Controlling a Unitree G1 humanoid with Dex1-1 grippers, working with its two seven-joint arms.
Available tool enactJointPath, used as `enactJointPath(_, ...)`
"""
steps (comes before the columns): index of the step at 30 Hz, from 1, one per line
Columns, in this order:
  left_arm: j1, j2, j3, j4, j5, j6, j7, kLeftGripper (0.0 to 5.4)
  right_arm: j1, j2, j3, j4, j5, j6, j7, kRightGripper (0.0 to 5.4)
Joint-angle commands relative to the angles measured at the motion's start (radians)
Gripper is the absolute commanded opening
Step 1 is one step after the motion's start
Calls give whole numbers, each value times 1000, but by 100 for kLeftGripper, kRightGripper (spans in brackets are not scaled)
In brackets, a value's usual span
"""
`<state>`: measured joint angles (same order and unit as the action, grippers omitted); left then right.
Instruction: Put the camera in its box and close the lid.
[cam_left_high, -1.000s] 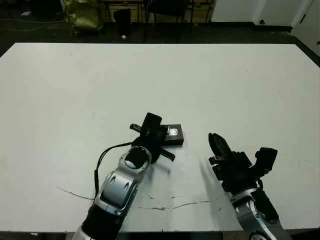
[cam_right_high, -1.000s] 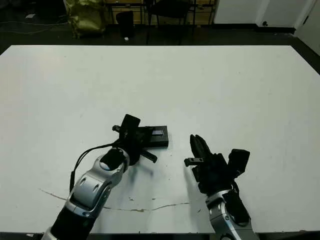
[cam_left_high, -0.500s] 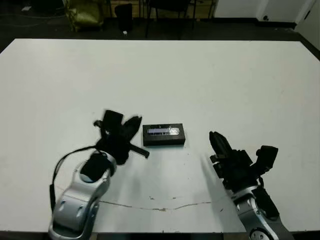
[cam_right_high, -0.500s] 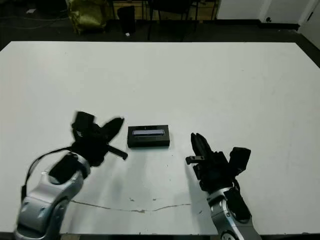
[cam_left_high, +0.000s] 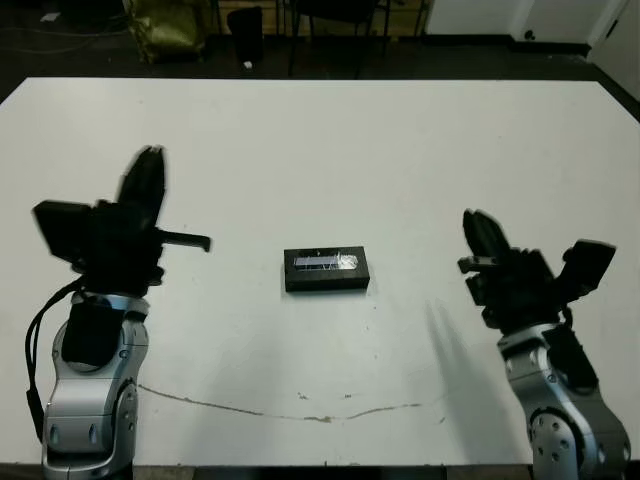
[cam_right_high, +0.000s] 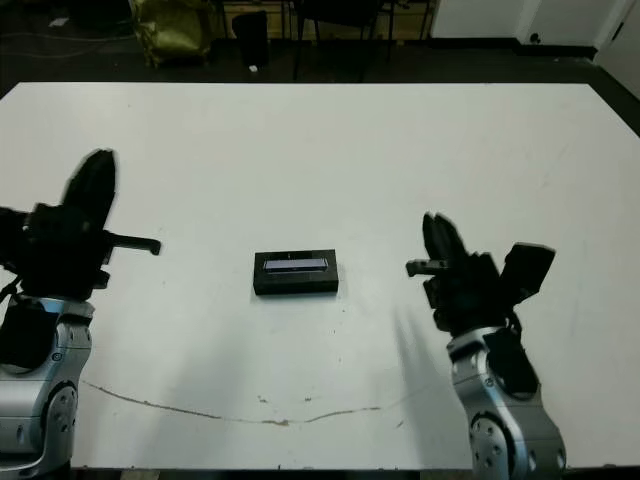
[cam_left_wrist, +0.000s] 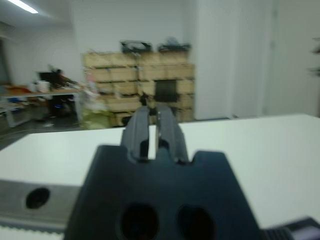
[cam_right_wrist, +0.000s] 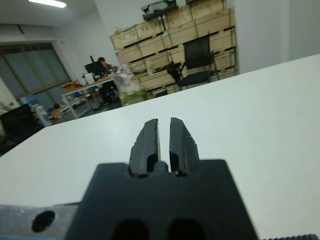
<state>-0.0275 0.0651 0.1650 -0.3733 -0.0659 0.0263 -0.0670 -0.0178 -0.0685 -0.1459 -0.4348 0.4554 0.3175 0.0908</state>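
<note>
Your left gripper (cam_left_wrist: 149, 131) is raised off the white table (cam_left_high: 400, 150), its black fingers nearly together with only a slit between them, holding nothing. Your right gripper (cam_right_wrist: 163, 137) is the same: narrow slit, empty, lifted clear. The box (cam_left_high: 327, 270) sits mid-table between both arms, well apart from each, its flat black lid (cam_left_high: 326, 262) with the glossy silvery strip on top.

The surface (cam_left_high: 400, 160) is white, smooth and matt, marked by a thin dark scratch (cam_left_high: 300, 412) near its front edge. The lid (cam_left_high: 327, 269) looks matt black with a glossy silvery strip (cam_left_high: 326, 262). Both pincers, left (cam_left_high: 148, 185) and right (cam_left_high: 483, 240), look like matt black plastic on silvery metallic arms.
</note>
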Motion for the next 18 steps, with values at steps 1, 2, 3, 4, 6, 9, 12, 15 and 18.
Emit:
enactJointPath(1, 32, -15, 9, 107, 6, -71, 22, 2, -18, -3, -10, 78, -32, -39, 5, 0)
enactJointPath(2, 38, -24, 9, 123, 2, -80, 31, 2, -20, 0, -5, 93, -50, -58, 2, 0)
enactJointPath(3, 43, -34, 8, 129, -3, -80, 40, 2, -20, 3, -1, 105, -66, -76, 0, 0)
enactJointPath(4, 50, -42, 5, 131, -7, -76, 47, 2, -21, 4, 5, 119, -86, -94, -2, 0)
enactJointPath(6, 56, -50, -1, 141, -8, -80, 53, 2, -22, 8, 15, 137, -123, -112, -16, 0)
enactJointPath(9, 59, -53, -12, 152, -7, -81, 57, 2, -22, 18, 24, 164, -155, -132, -25, 0)
enactJointPath(12, 59, -58, -23, 154, -9, -66, 61, 2, -18, 24, 29, 178, -174, -134, -26, 0)
enactJointPath(15, 60, -60, -37, 158, -6, -58, 62, 2, -18, 23, 31, 194, -178, -147, -9, 0)
enactJointPath(18, 64, -62, -54, 158, -8, -47, 58, 2, -21, 19, 34, 191, -180, -131, -7, 0)
